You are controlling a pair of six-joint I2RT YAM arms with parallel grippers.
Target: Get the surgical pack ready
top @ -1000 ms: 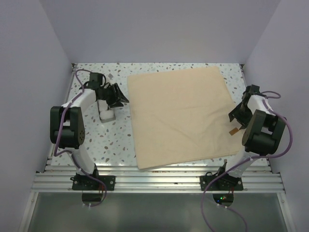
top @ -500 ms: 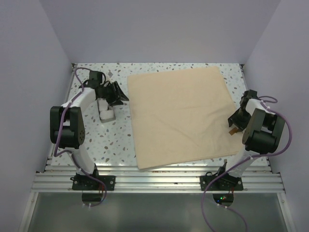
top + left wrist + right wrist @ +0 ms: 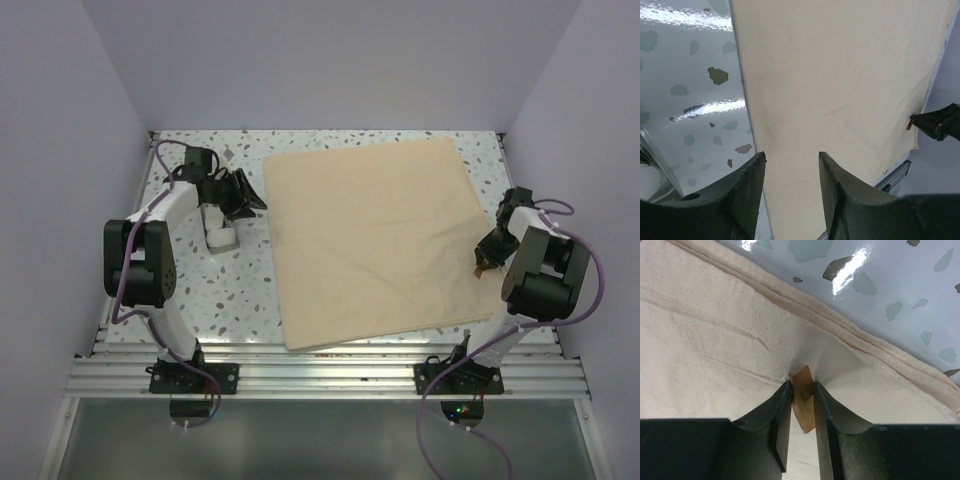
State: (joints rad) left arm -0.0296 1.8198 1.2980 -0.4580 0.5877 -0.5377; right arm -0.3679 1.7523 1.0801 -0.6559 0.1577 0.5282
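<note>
The tan cloth (image 3: 370, 240) of the surgical pack lies spread flat as a large square on the speckled table. A small brown tab (image 3: 805, 412) sticks up from it near its right edge. My right gripper (image 3: 483, 262) is down at that edge, and in the right wrist view its jaws (image 3: 801, 385) are shut on the tab, puckering the cloth (image 3: 715, 340) around it. My left gripper (image 3: 245, 195) hovers at the cloth's upper left edge. Its fingers (image 3: 791, 156) stand open over the cloth (image 3: 840, 75) with nothing between them.
A small white object (image 3: 220, 235) sits on the table beside the left arm. Lavender walls enclose the table on three sides. A metal rail (image 3: 330, 370) runs along the near edge, just below the cloth's front hem.
My right gripper has moved a little down along the cloth's right edge, and its jaws have narrowed onto the brown tab. The left arm has not moved.
</note>
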